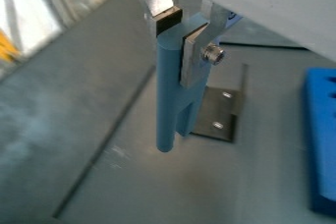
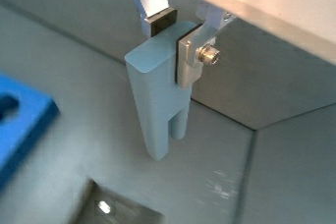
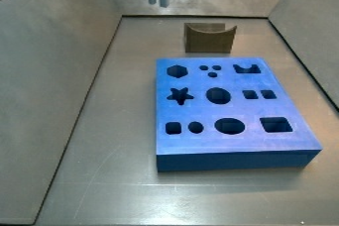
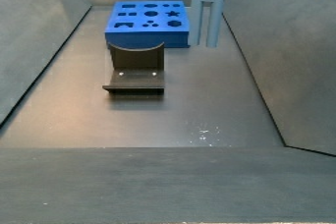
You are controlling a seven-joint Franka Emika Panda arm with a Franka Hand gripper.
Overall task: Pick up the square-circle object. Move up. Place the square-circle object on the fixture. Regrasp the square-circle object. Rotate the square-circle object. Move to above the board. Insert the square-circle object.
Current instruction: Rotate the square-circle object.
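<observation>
Gripper (image 1: pixel 179 33): raised well above the floor, fingers pointing down, closed on the upper end of the square-circle object (image 1: pixel 172 90). In both wrist views I see a silver finger plate (image 2: pixel 192 55) with its screw pressed flat against one side of the bar, and a dark pad (image 2: pixel 160 18) at the opposite side.

Square-circle object: pale grey-blue bar hanging upright from the gripper, lower end free in the air, touching nothing below. In a side view it shows as a pale vertical bar (image 4: pixel 209 9) at the top of the picture, above the floor just beside the board (image 4: pixel 151 24).

Fixture (image 4: pixel 136 67): dark bracket on its base plate, standing on the floor near the board's edge, apart from the bar; from the wrist I see only its base plate (image 1: pixel 221 107) under the bar.

Board: bright blue, flat on the floor, shaped holes open.
</observation>
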